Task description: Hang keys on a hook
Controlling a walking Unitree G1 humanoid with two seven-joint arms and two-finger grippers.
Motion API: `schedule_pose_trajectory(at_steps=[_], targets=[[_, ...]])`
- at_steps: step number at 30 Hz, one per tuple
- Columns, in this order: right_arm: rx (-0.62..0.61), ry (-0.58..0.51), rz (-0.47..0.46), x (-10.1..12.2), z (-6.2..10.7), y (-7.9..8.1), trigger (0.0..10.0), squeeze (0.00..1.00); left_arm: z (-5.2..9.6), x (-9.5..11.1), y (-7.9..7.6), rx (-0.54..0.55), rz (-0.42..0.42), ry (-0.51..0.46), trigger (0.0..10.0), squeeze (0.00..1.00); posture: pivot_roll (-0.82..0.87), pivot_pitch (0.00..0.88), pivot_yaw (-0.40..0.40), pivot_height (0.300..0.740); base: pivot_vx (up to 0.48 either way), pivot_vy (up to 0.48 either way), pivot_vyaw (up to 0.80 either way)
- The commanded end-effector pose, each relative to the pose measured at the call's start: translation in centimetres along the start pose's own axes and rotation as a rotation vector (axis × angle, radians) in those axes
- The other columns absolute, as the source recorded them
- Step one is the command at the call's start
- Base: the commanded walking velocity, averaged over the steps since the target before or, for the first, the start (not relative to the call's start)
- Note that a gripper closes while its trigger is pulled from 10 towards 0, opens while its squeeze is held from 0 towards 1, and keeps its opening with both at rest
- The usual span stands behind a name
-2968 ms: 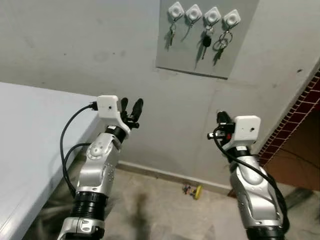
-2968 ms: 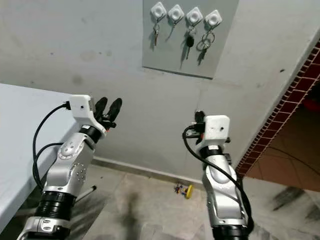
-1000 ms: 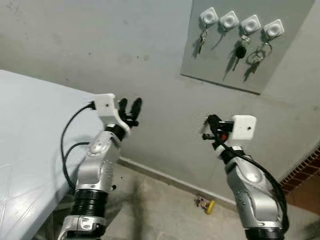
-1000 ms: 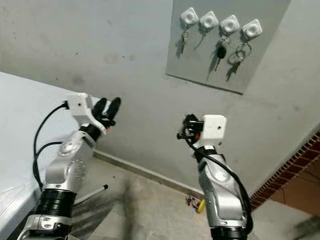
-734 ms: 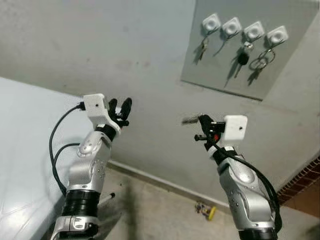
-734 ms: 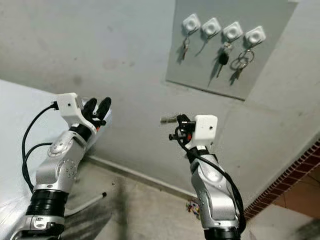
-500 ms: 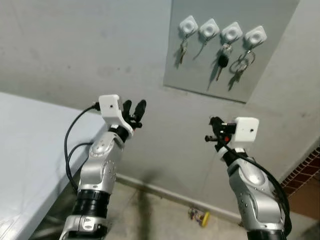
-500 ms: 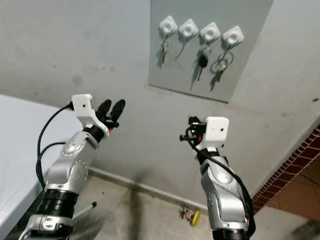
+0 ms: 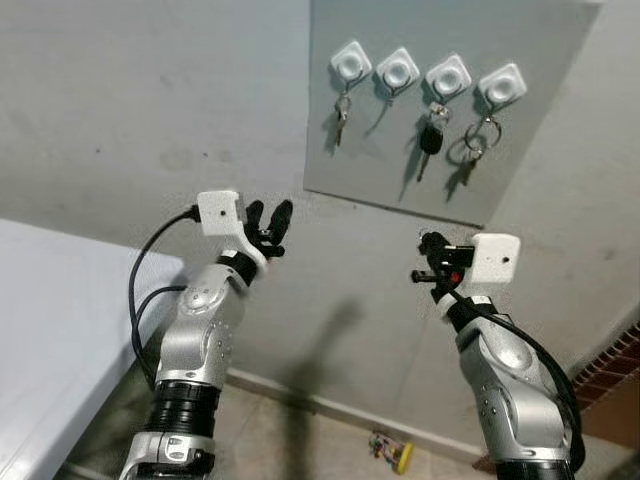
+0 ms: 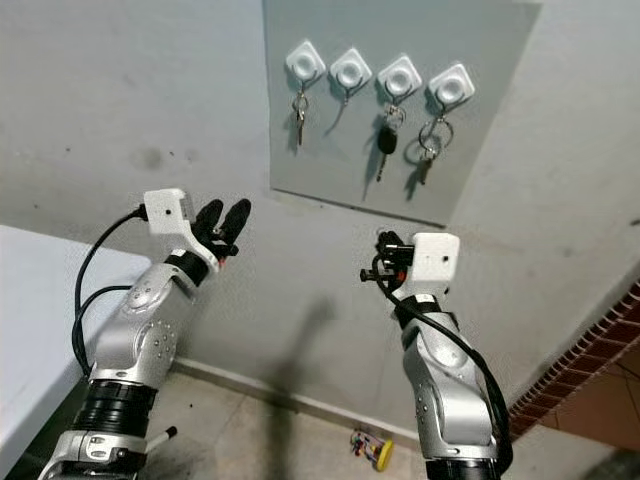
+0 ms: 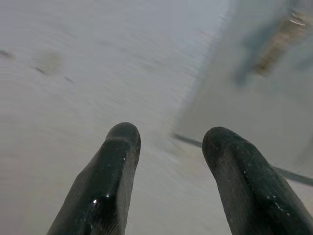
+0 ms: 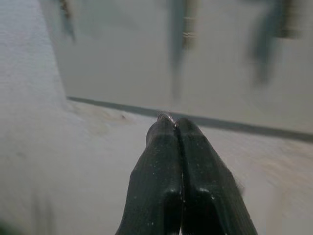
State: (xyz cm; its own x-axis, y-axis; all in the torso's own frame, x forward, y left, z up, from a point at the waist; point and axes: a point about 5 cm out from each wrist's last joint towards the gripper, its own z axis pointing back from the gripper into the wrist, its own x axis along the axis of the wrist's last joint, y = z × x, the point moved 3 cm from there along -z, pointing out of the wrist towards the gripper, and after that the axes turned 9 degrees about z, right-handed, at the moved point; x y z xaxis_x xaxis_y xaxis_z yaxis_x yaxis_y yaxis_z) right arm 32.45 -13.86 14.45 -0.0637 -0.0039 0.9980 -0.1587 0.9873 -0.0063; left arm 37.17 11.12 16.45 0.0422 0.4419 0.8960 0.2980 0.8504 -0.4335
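A grey board (image 9: pixel 520 170) on the wall carries a row of white hooks. The second hook (image 9: pixel 398 68) is bare. A small key (image 9: pixel 341 108), a black-headed key (image 9: pixel 430 140) and a key ring (image 9: pixel 472 150) hang from the others. My right gripper (image 9: pixel 428 243) is raised below the board, short of the wall. It is shut, and a thin sliver of metal (image 12: pixel 164 116), seemingly a key held edge-on, peeks from its tips. My left gripper (image 9: pixel 268 215) is raised to the left of the board, open, with nothing between its fingers (image 11: pixel 120 147).
A white table (image 9: pixel 50 310) stands at my left against the wall. A small yellow and red object (image 9: pixel 390 452) lies on the floor by the skirting. A brick wall edge (image 9: pixel 612 362) runs at the far right.
The whole view has swung, so the board has shifted down and the table shows less. Both arms keep the same raised pose. The left gripper stays open, the right stays shut.
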Motion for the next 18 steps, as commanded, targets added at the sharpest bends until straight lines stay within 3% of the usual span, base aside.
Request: schedule_pose_trajectory(at_steps=[1,8,14,18], targets=[[0.029,-0.025,-0.005,0.8,-0.3,0.8,10.0,0.0,0.0,0.8,0.5,0.015,-0.016,-0.019,10.0,0.0,-0.15,0.0,-0.051,0.724,0.368,0.0,0.0],[0.068,-0.029,0.008,0.9,-0.3,1.2,10.0,0.0,-0.1,1.5,-0.5,-0.018,-0.051,-0.058,10.0,0.0,-0.15,0.004,-0.052,0.724,0.0,0.0,0.0],[0.251,-0.106,0.017,2.5,0.0,3.6,10.0,0.0,0.2,2.0,-3.7,-0.192,-0.162,-0.066,10.0,0.0,-0.15,0.01,-0.05,0.724,0.0,0.0,0.0],[0.34,-0.15,0.031,3.6,0.0,4.6,10.0,0.0,0.3,2.0,-4.9,-0.25,-0.202,-0.071,10.0,0.0,-0.15,0.01,-0.05,0.724,0.0,0.0,0.0]])
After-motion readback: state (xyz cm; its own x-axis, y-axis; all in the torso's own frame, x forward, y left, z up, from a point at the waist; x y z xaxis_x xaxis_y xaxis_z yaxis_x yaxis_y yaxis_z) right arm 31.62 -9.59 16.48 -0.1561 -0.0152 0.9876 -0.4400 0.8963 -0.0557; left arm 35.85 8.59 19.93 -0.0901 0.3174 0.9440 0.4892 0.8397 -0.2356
